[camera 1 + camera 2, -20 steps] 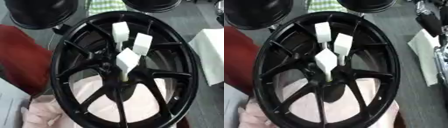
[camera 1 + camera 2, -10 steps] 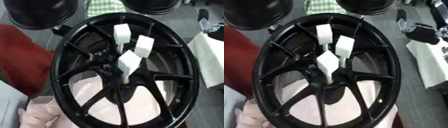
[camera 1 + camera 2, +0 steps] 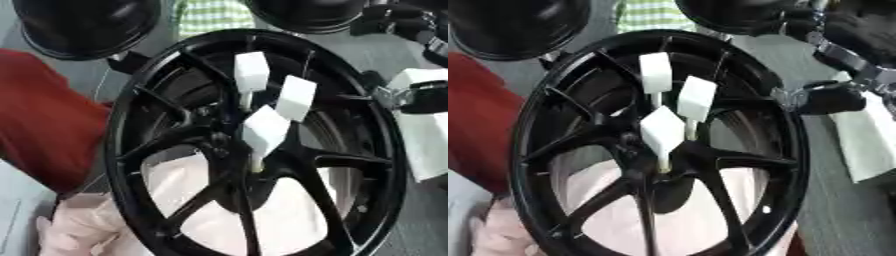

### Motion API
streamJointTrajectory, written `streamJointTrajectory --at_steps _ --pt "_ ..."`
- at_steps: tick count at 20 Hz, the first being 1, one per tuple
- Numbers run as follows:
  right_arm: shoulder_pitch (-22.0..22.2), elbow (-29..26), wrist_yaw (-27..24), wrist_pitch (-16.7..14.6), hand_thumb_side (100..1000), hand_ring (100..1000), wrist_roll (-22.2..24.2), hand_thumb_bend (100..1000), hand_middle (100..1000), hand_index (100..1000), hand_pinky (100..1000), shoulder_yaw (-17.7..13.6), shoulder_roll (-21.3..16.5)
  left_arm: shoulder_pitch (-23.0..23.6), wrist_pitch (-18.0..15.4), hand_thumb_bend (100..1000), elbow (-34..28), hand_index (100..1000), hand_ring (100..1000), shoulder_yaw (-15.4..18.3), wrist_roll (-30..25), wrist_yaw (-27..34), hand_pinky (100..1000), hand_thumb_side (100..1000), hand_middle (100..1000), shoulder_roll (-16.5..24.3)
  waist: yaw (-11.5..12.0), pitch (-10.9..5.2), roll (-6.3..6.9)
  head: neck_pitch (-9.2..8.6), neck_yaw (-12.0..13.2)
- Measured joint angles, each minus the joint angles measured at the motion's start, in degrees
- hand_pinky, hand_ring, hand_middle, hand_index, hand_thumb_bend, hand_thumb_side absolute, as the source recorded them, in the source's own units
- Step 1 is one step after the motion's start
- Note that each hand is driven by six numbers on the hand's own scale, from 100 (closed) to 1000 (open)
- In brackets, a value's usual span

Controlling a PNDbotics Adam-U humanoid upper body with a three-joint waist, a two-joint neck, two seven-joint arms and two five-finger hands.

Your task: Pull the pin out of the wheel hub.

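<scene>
Centrally, a glossy black spoked wheel [image 3: 254, 145] lies flat on the grey surface [image 3: 833, 210], over pale pink cloth [image 3: 79, 232]. Three pins [image 3: 662, 132] stand in its hub, each a thin stem topped by a white blocky tag. The right hand [image 3: 824, 97], black with silver joints, reaches in at the rim's right side; whether its fingers are curled cannot be told. Two more dark rims [image 3: 83, 25] sit beyond.
</scene>
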Motion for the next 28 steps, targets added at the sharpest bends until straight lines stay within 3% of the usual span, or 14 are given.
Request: streamJointTrajectory --at_steps 3,8,21,28 --pt "-1.7 -0.2 -4.3 -2.7 273 1000 4.4 100 887 906 948 -1.5 -4.1 0.4 -0.2 100 0.0 710 575 0.2 0.0 -0.1 551 732 484 0.0 0.3 0.0 0.0 -0.22 0.1" --pt "-4.1 -0.3 -8.6 -5.2 297 1000 9.4 100 892 913 948 -1.3 -6.1 0.4 -0.3 100 0.0 710 576 0.2 -0.1 -0.3 551 738 484 0.0 0.8 0.0 -0.07 -0.47 -0.3" --pt "-9.0 -0.3 -10.5 -10.7 390 1000 18.1 100 927 957 957 3.7 -6.8 -0.1 0.0 100 0.0 710 576 -0.1 -0.7 -0.5 552 744 484 0.5 2.7 0.03 -1.19 -0.51 -2.8" --pt "-11.3 -0.4 -9.5 -12.1 448 1000 20.6 100 928 957 959 6.0 -6.8 -0.2 0.1 100 0.0 710 576 -0.2 -1.0 -0.5 552 748 484 0.5 3.2 0.32 -1.66 -0.5 -4.2"
